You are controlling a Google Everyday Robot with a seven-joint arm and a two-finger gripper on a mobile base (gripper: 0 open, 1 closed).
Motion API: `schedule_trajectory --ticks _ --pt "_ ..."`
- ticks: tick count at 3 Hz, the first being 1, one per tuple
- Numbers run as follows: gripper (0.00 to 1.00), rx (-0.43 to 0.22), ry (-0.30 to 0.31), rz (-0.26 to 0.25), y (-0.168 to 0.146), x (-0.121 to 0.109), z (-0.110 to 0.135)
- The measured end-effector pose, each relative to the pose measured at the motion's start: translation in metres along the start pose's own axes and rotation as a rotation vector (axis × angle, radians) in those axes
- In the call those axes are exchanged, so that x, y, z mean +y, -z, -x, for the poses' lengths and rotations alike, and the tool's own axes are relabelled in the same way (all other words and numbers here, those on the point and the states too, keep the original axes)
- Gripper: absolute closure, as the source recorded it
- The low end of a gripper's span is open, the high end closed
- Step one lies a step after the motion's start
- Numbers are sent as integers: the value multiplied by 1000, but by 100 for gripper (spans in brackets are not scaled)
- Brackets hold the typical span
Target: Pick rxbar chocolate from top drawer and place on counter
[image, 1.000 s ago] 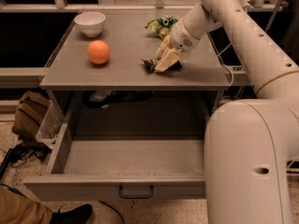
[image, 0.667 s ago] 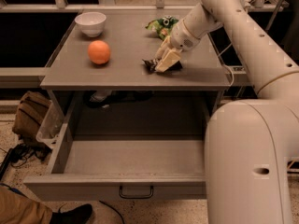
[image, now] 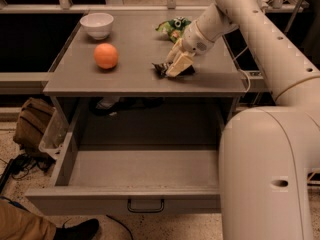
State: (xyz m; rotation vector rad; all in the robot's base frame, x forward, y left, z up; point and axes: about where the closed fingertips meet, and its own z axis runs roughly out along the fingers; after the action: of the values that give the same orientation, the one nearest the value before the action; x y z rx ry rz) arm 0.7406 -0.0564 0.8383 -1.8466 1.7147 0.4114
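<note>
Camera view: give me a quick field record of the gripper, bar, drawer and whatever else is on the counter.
gripper: down at the counter, right of centre, on the bar
rxbar chocolate: at the counter surface by the gripper, dark end showing on its left
top drawer: pulled open, bar not in it
counter: holds the bar and three other items
orange: left of centre
white bowl: back left
green snack bag: at the back, behind the gripper

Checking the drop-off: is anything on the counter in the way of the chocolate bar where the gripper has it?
Nothing visible. The gripper is low over the right side of the counter, with the rxbar chocolate at the surface. The orange, bowl and green bag sit apart.
</note>
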Motion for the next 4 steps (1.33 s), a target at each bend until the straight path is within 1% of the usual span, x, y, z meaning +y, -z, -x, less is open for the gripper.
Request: schedule_trajectory --ticks 1,2,3,4 --pt "12 0 0 0 0 0 0" --pt "0 0 0 0 0 0 0" --pt "0 0 0 0 0 0 0" --pt "0 3 -34 -35 25 1 5"
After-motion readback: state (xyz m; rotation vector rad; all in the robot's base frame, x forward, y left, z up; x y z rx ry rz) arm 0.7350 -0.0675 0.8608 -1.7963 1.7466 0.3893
